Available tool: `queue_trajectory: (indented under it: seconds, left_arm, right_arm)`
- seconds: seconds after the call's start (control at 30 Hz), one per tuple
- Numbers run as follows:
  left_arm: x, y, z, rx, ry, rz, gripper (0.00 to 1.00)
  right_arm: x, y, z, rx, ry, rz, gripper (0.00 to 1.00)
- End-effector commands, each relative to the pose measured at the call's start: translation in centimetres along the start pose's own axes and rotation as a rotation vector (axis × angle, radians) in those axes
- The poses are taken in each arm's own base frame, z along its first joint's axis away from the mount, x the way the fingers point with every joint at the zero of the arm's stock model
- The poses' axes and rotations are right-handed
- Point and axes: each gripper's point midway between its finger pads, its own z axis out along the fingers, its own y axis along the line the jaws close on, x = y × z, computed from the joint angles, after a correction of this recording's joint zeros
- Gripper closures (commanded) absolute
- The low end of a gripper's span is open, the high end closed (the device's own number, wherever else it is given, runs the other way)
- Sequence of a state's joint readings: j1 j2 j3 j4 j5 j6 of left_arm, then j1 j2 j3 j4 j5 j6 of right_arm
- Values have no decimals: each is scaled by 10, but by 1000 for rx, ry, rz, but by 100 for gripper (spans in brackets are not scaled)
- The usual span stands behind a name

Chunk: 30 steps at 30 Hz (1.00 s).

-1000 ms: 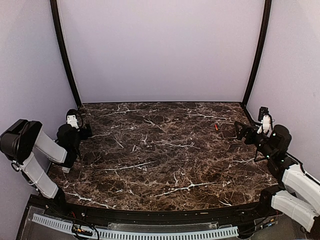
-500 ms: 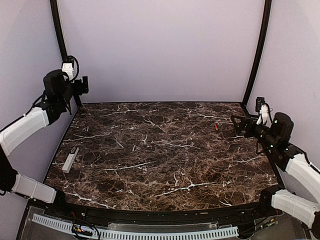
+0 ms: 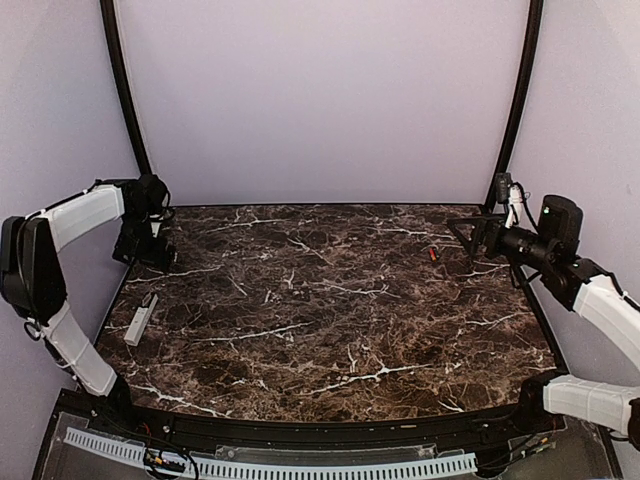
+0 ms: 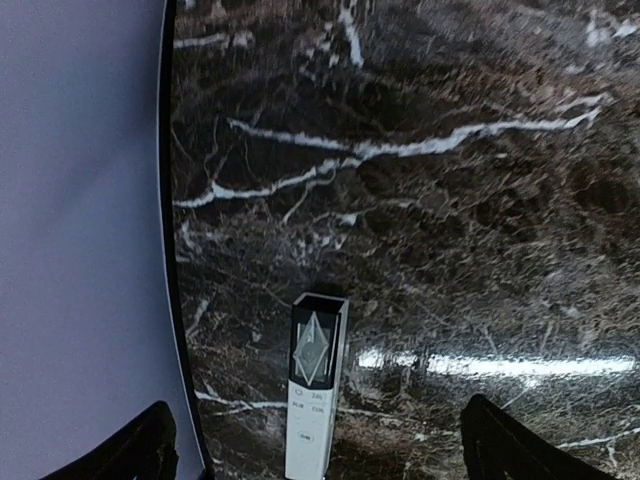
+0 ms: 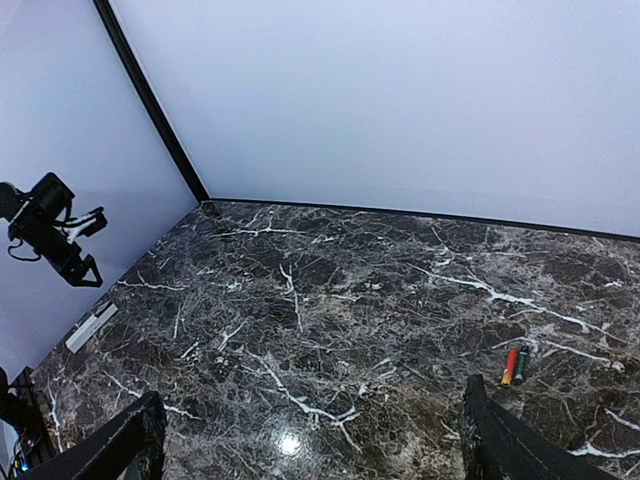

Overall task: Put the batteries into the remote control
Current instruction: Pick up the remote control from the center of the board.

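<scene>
Now that the left arm has swung down from its high reach by the wall, the left gripper (image 3: 150, 252) hangs wide open and empty over the surface (image 3: 330, 330), with the remote control (image 4: 313, 400) lying flat just below it, unmoved and likely the next thing to grasp. The right gripper (image 3: 463, 238), equally wide and empty, has lifted a little, while the batteries (image 5: 514, 366) lie side by side just ahead of and below it, untouched, so loading has not begun. Small grey print on the remote control's white face is too fine to read; no brand shows.
</scene>
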<state>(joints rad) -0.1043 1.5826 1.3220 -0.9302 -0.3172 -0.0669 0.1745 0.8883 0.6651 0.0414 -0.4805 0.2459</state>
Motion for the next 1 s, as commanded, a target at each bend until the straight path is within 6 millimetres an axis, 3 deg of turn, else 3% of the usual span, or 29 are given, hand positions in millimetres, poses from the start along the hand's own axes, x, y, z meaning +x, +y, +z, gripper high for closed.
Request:
queue_trajectory:
  seconds: [0.0, 0.23, 0.5, 0.63, 0.77, 0.83, 0.97]
  left_arm:
    - [30, 10, 22, -45, 256, -5, 1]
    - [59, 2, 72, 122, 429, -106, 1]
    - [77, -4, 100, 146, 558, -97, 3]
    - [82, -18, 105, 215, 591, -102, 15]
    - [87, -19, 108, 213, 611, -98, 33]
    - [87, -19, 110, 214, 613, -99, 58]
    - [89, -19, 111, 208, 625, -99, 93]
  right_arm:
    - [-12, 15, -5, -57, -15, -22, 1]
    - [-9, 16, -8, -58, 7, -70, 1]
    - [-13, 12, 9, -76, 36, -83, 1]
    - [-17, 11, 12, -75, 36, -92, 1]
    - [-21, 12, 10, -71, 27, -107, 1]
    - [-22, 13, 9, -69, 27, -112, 1]
    - [-26, 14, 5, -61, 18, -122, 1]
